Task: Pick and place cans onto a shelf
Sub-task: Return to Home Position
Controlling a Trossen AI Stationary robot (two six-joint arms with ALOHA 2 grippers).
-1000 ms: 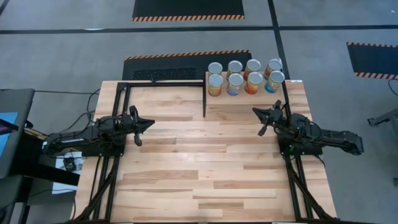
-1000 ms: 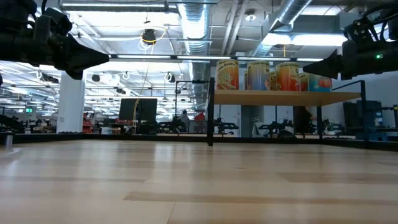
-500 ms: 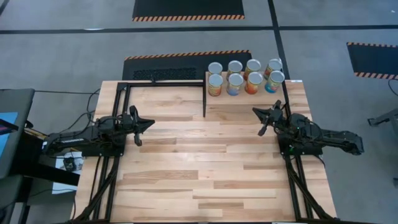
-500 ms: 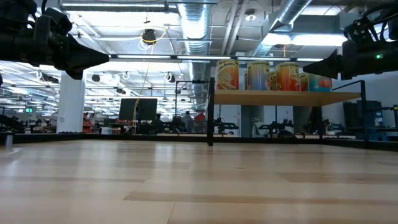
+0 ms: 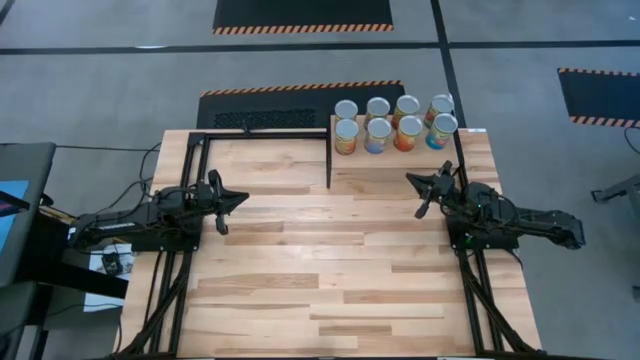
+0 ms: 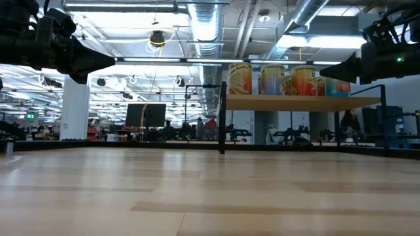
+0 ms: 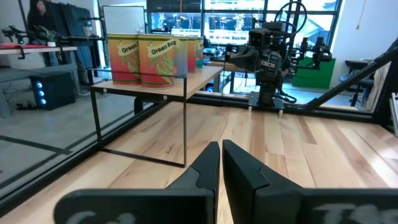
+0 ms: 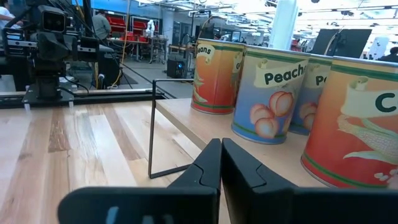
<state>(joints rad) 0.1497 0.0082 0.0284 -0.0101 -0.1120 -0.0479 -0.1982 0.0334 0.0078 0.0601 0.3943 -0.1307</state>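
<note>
Several cans (image 5: 392,123) with silver lids and orange, tan and blue labels stand upright in two rows on the pale wood shelf (image 5: 400,160) at the table's far right; they also show in the low view (image 6: 289,79) and the right wrist view (image 8: 268,93). My left gripper (image 5: 243,197) is shut and empty, held above the table's left side, pointing right. My right gripper (image 5: 410,179) is shut and empty, held above the table's right side just in front of the shelf, pointing left.
A black metal-framed open rectangle (image 5: 260,135) stands at the table's far middle as the shelf's left end support, its post (image 5: 328,165) at the shelf's left edge. Bare plank tabletop (image 5: 320,270) lies between and in front of the arms.
</note>
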